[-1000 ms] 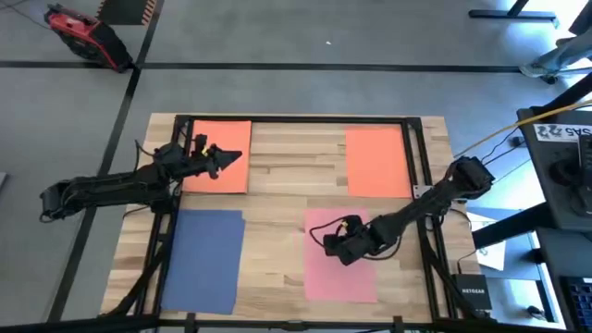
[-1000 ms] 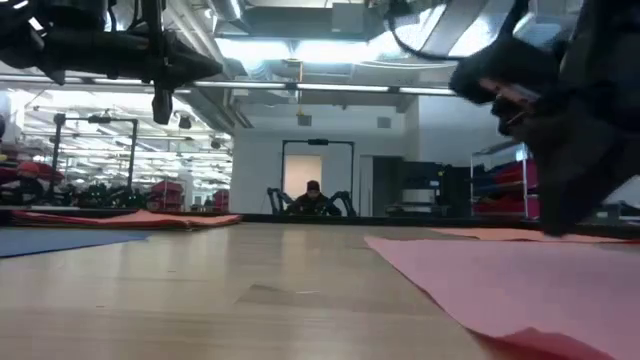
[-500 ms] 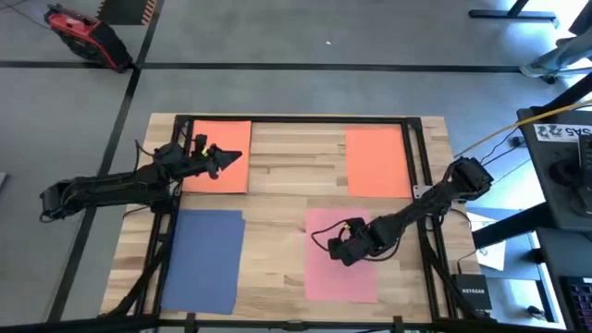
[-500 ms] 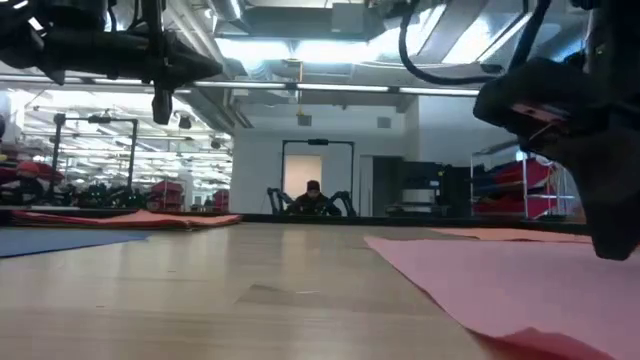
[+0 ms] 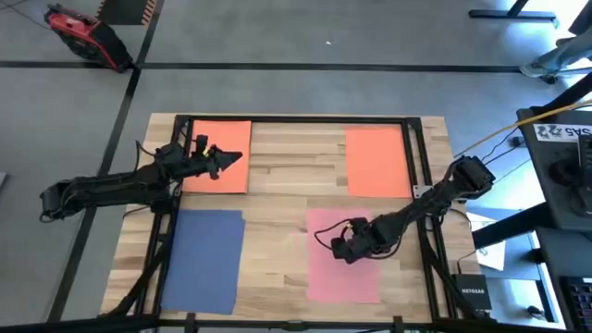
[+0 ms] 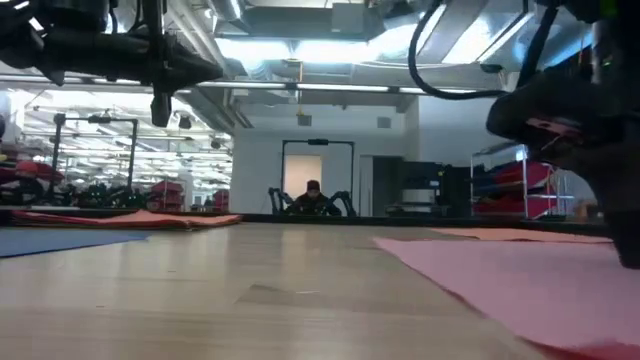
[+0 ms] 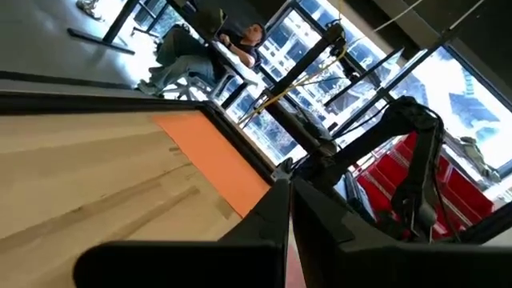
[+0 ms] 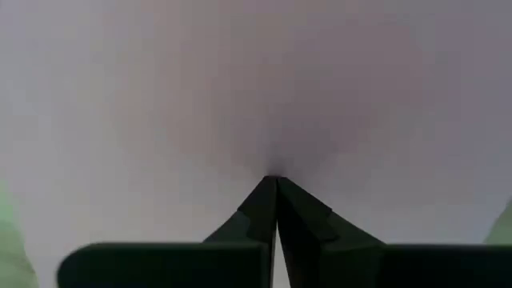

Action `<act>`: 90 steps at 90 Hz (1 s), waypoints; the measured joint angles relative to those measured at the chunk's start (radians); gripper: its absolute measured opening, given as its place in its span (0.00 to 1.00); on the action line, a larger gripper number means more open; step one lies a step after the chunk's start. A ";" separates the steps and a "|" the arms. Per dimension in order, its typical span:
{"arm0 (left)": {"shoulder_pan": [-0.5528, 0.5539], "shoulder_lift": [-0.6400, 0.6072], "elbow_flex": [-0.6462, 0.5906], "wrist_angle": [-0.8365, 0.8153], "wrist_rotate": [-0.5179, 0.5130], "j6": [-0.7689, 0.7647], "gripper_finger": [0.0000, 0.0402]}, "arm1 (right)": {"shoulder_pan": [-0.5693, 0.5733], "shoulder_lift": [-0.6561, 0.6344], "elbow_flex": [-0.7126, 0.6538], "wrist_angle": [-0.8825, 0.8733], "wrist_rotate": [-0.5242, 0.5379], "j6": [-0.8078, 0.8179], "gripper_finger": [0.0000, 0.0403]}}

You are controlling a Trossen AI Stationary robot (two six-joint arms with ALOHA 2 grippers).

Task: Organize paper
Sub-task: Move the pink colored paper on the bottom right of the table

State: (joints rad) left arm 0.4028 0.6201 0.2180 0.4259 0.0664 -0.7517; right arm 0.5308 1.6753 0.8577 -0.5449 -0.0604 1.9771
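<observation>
Clearly, you had the right pincer [image 5: 344, 248] pressed with its tips together onto the pink paper [image 5: 319, 277] at the table's [image 5: 287, 194] near right, probably to slide it. The left pincer [image 5: 225, 159], closed and empty, hovered over the orange paper [image 5: 231, 137].

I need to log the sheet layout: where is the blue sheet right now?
In the high view the blue sheet lies flat at the table's near-left corner, just below the left orange sheet and across bare wood from the pink sheet.
</observation>
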 joint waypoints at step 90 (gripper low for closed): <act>0.000 0.000 0.000 -0.005 0.000 -0.001 0.00 | 0.136 -0.114 -0.003 -0.062 0.299 0.216 0.00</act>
State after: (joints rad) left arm 0.4030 0.6205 0.2180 0.4207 0.0662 -0.7530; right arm 0.6673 1.5610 0.8546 -0.6072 0.2389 2.1932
